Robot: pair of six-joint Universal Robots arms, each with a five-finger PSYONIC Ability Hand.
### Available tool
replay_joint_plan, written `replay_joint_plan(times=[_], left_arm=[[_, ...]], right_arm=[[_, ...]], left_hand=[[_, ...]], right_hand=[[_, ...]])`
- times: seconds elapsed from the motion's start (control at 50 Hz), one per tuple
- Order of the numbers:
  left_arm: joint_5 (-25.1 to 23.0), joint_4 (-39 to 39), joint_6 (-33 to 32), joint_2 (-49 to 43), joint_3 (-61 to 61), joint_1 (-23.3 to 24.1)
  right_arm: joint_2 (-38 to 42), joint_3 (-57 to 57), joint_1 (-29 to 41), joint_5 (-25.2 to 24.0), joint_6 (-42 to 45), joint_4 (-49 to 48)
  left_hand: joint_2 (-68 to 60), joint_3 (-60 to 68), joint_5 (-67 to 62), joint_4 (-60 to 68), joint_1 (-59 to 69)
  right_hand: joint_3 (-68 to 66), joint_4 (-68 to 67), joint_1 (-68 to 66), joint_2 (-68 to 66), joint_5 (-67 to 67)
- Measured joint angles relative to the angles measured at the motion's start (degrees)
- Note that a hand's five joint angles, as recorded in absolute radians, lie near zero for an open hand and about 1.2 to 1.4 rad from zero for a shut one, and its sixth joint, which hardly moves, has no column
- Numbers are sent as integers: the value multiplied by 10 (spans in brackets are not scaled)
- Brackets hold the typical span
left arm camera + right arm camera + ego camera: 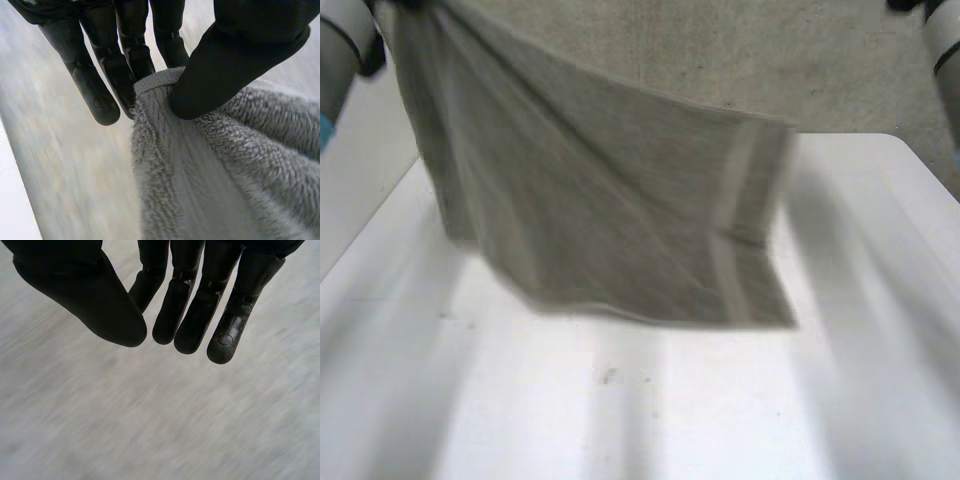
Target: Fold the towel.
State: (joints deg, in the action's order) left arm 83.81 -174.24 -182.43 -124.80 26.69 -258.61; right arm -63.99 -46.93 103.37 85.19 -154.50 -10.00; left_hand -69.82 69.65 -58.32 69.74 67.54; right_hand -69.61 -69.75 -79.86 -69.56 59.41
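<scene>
The left hand pinches one corner of the towel, which hangs slanting below it over the bench, its free upper corner well short of the straight-fingered, empty right hand.

This looks like a robotics lab or test bay. A plain white flat-topped table stands before a bare, speckled grey concrete wall. Two machine arms with pale grey casings flank it, the left arm and the right arm. A black jointed left hand pinching a grey terry towel marks a handling rig.
</scene>
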Motion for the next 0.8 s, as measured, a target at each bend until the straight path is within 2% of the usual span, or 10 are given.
replay_joint_plan(times=[0.14, 0.3, 0.34, 0.38, 0.42, 0.44, 0.48, 0.5, 0.64, 0.8], left_arm=[[11, -41, 69, 56, 29, 0], [4, -37, 86, 120, 172, 0], [-1, -35, 82, 140, 227, 1], [-9, -34, 77, 162, 283, 3], [-16, -33, 74, 179, 320, 5], [-23, -33, 70, 193, 350, 6], [-34, -33, 62, 217, 396, 7], [-39, -32, 58, 229, 416, 8], [-78, -32, 9, 334, 559, 9], [-120, -32, -61, 512, 720, 17]], right_arm=[[-62, -41, 0, -15, -11, -31], [-78, -114, 0, -48, -10, 49], [-72, -139, 1, -53, -14, 70], [-64, -163, 3, -55, -23, 82], [-58, -178, 5, -56, -32, 87], [-51, -193, 5, -57, -46, 91], [-42, -206, 6, -59, -65, 93], [-39, -210, 6, -60, -71, 94], [-14, -219, 6, -103, -110, 101], [-1, -195, 14, -222, -115, 107]], left_hand=[[0, 0, -1, 0, 0], [0, 0, -1, 0, 3], [0, 0, -1, 0, 3], [0, 0, -1, 0, 3], [0, 0, -1, 0, 3], [0, 0, -1, 0, 3], [0, 0, -1, 0, 3], [0, 0, -1, 0, 3], [0, 0, -1, 0, 3], [0, 0, -2, 0, 3]], right_hand=[[0, 0, 0, 0, 0], [0, 0, 0, 0, 0], [31, 33, 51, 30, -27], [174, 175, 209, 174, -170], [200, 193, 233, 199, -187], [331, 332, 389, 336, -328], [401, 389, 461, 399, -384], [508, 510, 591, 511, -499], [588, 584, 680, 586, -559], [597, 595, 690, 596, -563]])
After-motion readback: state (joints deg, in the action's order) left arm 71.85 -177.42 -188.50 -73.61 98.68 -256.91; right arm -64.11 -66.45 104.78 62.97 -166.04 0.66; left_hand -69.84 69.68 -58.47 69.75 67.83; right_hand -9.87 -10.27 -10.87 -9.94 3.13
